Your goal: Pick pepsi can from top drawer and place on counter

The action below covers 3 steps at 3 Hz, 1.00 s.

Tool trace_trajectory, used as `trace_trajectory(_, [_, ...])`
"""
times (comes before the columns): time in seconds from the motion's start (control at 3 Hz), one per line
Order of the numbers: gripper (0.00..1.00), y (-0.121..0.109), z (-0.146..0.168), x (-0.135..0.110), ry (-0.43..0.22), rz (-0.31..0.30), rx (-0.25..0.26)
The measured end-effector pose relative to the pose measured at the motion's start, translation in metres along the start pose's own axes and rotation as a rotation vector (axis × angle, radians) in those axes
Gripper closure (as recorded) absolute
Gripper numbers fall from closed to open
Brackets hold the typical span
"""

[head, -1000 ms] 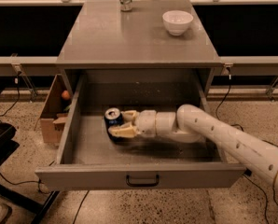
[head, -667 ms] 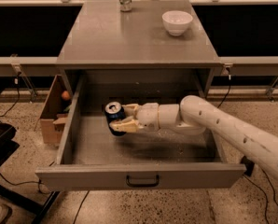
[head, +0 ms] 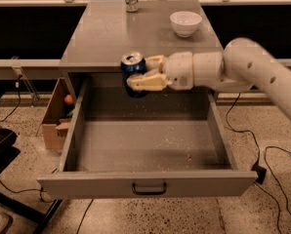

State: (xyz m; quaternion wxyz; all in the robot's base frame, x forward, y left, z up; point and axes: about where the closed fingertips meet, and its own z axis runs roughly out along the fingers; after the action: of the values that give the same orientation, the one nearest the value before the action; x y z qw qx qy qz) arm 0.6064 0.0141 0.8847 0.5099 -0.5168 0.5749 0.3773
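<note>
End effector (head: 138,73) over top drawer (head: 150,140), seemingly plastic; pepsi can (head: 131,67) glossy metal.

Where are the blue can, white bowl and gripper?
dark blue pepsi can (head: 130,70): camera view, upper side.
white round bowl (head: 185,24): camera view, outer wall.
gripper (head: 138,74): camera view, between fingers, over grey top drawer (head: 145,143).

This looks like a robot test lab: a plain grey counter (head: 111,38) on a speckled floor (head: 282,213), with loose cables (head: 256,168) and a cardboard box (head: 52,116) alongside. The gripper (head: 138,73) hangs over the open drawer (head: 194,182) at the counter's front edge, clamped round a pepsi can (head: 132,66).
</note>
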Motion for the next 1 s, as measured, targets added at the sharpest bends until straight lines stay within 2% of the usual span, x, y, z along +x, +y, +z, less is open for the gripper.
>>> trace_trajectory(0.33, [1.00,-0.037,0.004,-0.069,-0.030,0.009,0.005])
trace_trajectory(0.67, [1.00,-0.069,0.008,-0.105,-0.016,0.039,0.029])
trace_trajectory(1.0, [1.00,-0.114,0.028,-0.147,0.032,0.063,0.086])
